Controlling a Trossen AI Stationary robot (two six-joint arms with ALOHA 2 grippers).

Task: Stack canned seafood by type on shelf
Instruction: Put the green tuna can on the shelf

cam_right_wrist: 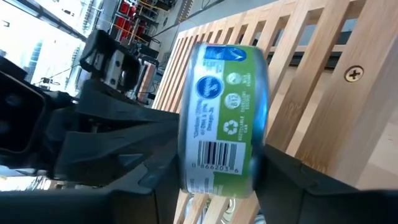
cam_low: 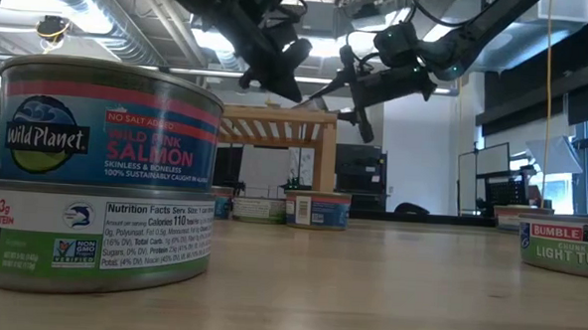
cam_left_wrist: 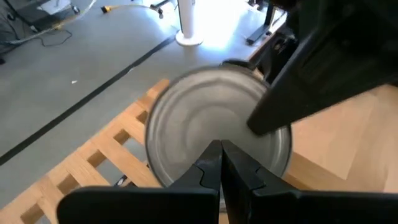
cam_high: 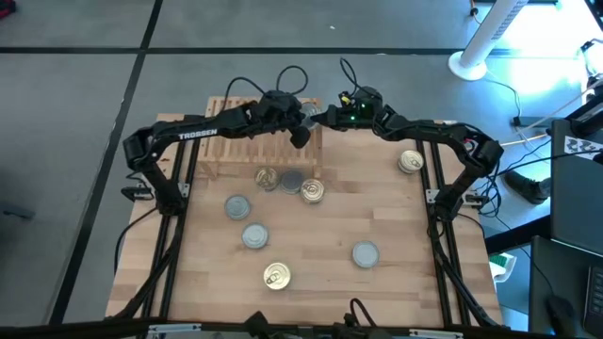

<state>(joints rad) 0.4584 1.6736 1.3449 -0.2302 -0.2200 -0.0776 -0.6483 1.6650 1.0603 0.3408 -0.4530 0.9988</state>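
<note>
Over the shelf (cam_high: 254, 141), right end: right gripper (cam_right_wrist: 217, 168) clamped on a green-labelled can (cam_right_wrist: 227, 118), fingers pressing its flat faces, can held on edge above the slats. Left gripper (cam_left_wrist: 221, 165) beside it, fingers together, nothing held; the can's silver face (cam_left_wrist: 205, 118) partly hidden behind the right finger. From above, both grippers cover the can. Several loose cans on the table (cam_high: 396, 217).

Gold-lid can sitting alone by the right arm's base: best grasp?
The gold can lies flat, lid up, nothing touching it. Come straight down, fingers on opposite sides of its round wall; front and back, as the rail is close beside it. The right gripper, nearest, is shut on a green-label can over the shelf; the left gripper, shut, is beside it.
</note>
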